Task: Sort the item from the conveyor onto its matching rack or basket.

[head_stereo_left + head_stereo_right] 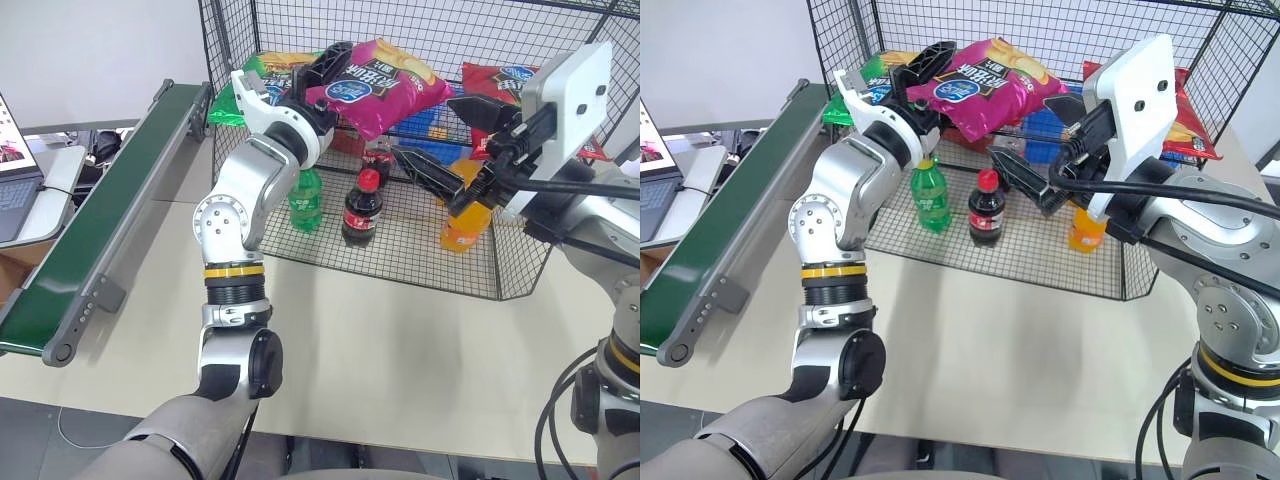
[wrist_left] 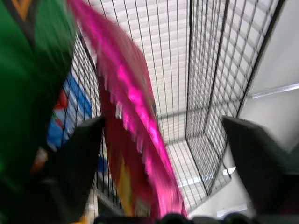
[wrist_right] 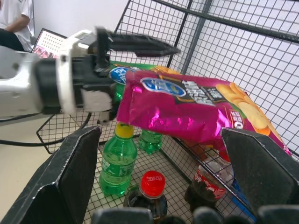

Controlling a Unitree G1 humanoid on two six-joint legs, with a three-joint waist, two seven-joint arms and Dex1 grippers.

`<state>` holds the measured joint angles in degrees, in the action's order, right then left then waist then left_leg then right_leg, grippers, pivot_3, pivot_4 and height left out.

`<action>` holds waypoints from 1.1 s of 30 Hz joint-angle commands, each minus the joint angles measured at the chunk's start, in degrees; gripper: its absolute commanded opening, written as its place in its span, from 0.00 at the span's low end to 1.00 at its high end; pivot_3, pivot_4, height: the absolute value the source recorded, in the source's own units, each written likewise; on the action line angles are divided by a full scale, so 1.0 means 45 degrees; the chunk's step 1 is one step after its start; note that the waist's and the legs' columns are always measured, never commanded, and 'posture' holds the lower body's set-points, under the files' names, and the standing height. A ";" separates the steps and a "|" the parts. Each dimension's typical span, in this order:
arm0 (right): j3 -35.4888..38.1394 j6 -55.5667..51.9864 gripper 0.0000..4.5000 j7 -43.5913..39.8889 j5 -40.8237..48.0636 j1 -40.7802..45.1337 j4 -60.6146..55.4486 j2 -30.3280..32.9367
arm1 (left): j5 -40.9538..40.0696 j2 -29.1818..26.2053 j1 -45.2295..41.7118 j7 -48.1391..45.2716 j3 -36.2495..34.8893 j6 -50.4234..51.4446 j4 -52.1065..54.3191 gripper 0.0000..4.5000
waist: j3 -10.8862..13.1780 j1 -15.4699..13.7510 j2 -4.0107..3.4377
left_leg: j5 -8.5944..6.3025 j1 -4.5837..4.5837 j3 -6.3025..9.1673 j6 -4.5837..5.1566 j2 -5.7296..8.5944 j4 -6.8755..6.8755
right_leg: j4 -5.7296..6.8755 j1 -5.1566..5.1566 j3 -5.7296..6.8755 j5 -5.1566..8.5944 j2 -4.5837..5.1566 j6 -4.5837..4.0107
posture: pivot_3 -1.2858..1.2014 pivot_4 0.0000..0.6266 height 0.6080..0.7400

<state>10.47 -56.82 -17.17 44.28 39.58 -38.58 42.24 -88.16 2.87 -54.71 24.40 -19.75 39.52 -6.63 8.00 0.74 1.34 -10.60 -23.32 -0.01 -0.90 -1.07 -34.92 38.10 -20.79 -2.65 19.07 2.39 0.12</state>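
The magenta-pink chip bag (image 1: 385, 85) lies on the upper wire shelf of the black wire-mesh cage (image 1: 420, 262), between a green chip bag (image 1: 262, 68) and a red one (image 1: 497, 80). My left gripper (image 1: 325, 82) is at the bag's left end, open, one finger above the bag and its edge (image 2: 131, 102) loose between the two fingers. My right gripper (image 1: 450, 140) hovers open inside the cage front, just right of and below the bag (image 3: 187, 107), holding nothing. The dark green conveyor (image 1: 110, 210) runs along the left, bare.
On the cage floor stand a green soda bottle (image 1: 307, 200), a cola bottle (image 1: 362, 208) and an orange drink bottle (image 1: 462, 225). Blue packaging (image 1: 430, 125) sits behind them. A laptop (image 1: 15, 190) is at far left; a person (image 3: 14, 23) sits beyond it.
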 commanded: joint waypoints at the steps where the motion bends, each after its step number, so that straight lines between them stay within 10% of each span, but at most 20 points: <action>1: -0.0353 0.0777 1.00 -0.0416 -0.0465 0.0426 0.0157 -0.0026 | -0.1690 -0.0928 0.0336 0.0455 0.0177 0.1393 0.1299 0.99 | 0.0000 0.0033 -0.0001 | 0.0005 0.0007 0.0003 -0.0007 -0.0002 0.0001 | 0.0003 0.0001 -0.0001 0.0000 -0.0002 0.0000 | 0.52 0.24 1.00; 9: -0.2582 0.2700 1.00 -0.2013 -0.2828 0.1151 0.0957 0.0415 | -0.5208 -0.3994 0.1594 0.0428 0.0524 0.3214 0.2411 0.99 | 0.0000 0.0036 -0.0004 | 0.0020 0.0020 0.0028 -0.0035 0.0001 -0.0002 | 0.0000 0.0019 0.0000 0.0003 0.0004 0.0005 | 0.52 0.24 1.00; 18: -0.4896 0.6519 1.00 -0.3200 -0.7112 0.2225 0.2788 0.0308 | -0.2730 -0.9982 0.1895 -0.7654 0.0283 0.6316 0.2294 0.99 | 0.0006 0.0025 -0.0011 | 0.0018 0.0046 0.0038 -0.0033 0.0005 0.0020 | -0.0005 0.0019 0.0014 0.0005 -0.0001 0.0007 | 0.52 0.24 1.00; 25: -0.5408 0.7908 0.50 -0.3859 -0.8952 0.2637 0.4132 -0.0079 | 0.3864 -1.2056 0.1717 -1.3707 0.2029 0.3252 0.4367 1.00 | 0.0008 -0.0013 -0.0011 | 0.0008 0.0042 0.0026 -0.0019 0.0012 0.0041 | -0.0022 0.0021 0.0015 0.0004 0.0012 0.0004 | 0.52 0.24 1.00; 33: -0.5092 0.8855 0.01 -0.4446 -1.0016 0.2456 0.4827 -0.0107 | 0.5921 -1.1752 0.1515 -1.5155 0.1939 0.2137 0.3804 1.00 | 0.0011 0.0075 -0.0014 | -0.0022 0.0039 0.0026 0.0032 -0.0028 0.0036 | -0.0005 0.0011 0.0010 0.0004 -0.0006 0.0003 | 0.52 0.24 1.00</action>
<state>-15.04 -19.33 -36.65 0.19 50.21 -16.25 41.04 -62.70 -49.81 -46.88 -42.40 -9.97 50.63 10.35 8.05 1.08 1.27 -10.70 -23.15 0.11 -0.75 -1.21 -34.77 38.07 -20.74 -2.61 19.08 2.36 0.14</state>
